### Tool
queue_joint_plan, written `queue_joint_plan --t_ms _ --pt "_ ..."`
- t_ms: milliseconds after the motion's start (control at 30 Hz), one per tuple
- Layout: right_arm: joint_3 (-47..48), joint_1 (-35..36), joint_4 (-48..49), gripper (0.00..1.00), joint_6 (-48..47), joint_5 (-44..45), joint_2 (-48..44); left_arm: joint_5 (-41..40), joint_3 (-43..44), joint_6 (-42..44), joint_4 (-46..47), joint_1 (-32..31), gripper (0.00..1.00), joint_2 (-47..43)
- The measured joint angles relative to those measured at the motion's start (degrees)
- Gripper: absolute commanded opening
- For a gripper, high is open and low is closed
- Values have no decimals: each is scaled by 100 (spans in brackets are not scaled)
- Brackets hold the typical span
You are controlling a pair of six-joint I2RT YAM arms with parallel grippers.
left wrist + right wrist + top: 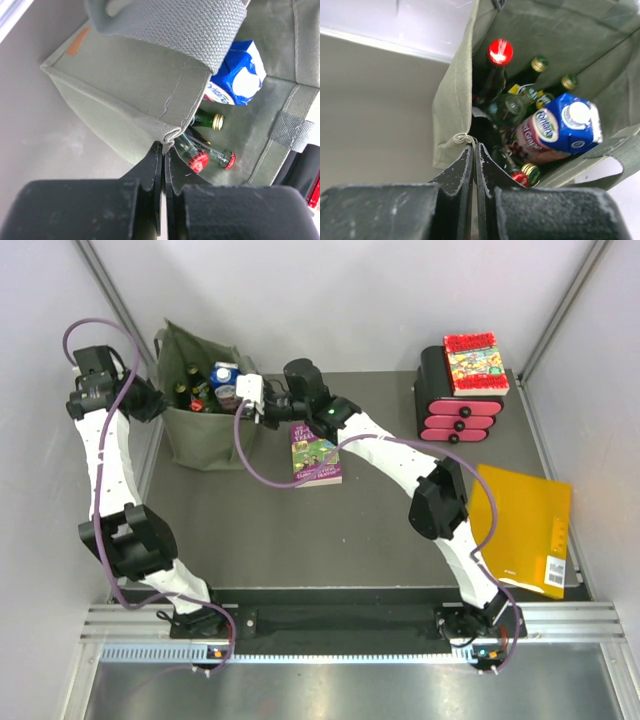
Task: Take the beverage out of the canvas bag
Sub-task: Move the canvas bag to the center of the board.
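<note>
The left gripper (162, 146) has its two dark fingers pressed together on the folded hem of the canvas bag (200, 435), pinching the cloth at the bag's left rim. The right gripper (473, 146) does the same on the opposite rim, its fingers closed flat against each other with a bunched bit of hem caught at their tips. Between the two pinches the mouth of the bag gapes open, and I can see straight down into it. A juice carton (560, 127) with a blue top and a white round cap leans inside, its side printed with a red grape label. Around it stand green glass bottles with gold caps (539, 63) and a dark bottle with a red cap (500, 51). More red-capped bottles (200, 161) show lower down in the left wrist view. A grey webbing strap handle (200, 25) droops over the bag's edge near the left gripper. The bag itself sits at the far left of the dark table (300, 540), close to the back wall. Just beside it to the right lies a purple book (315, 452), partly under the right arm. Well apart, at the far right, a pink drawer box (462, 410) carries a red book (475, 362), and a yellow folder (520, 525) lies nearer the arm bases.
</note>
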Motion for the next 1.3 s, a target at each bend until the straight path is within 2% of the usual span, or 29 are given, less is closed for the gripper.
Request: queue_joint_plan --t_ms 233,667,900,1300 --pt "-693 136 -94 0 -2 125 -457 59 -588 -9 98 9 0 -487" --pt "-1648 455 -151 0 192 345 -1252 -17 -1067 -26 -214 50 0 -1176" --pt "-2470 656 -299 0 188 444 -1947 -33 -1725 -133 -461 50 0 -2024" --pt "-4100 1427 -706 0 33 640 -3589 -39 -2310 -175 -1810 50 0 -3674"
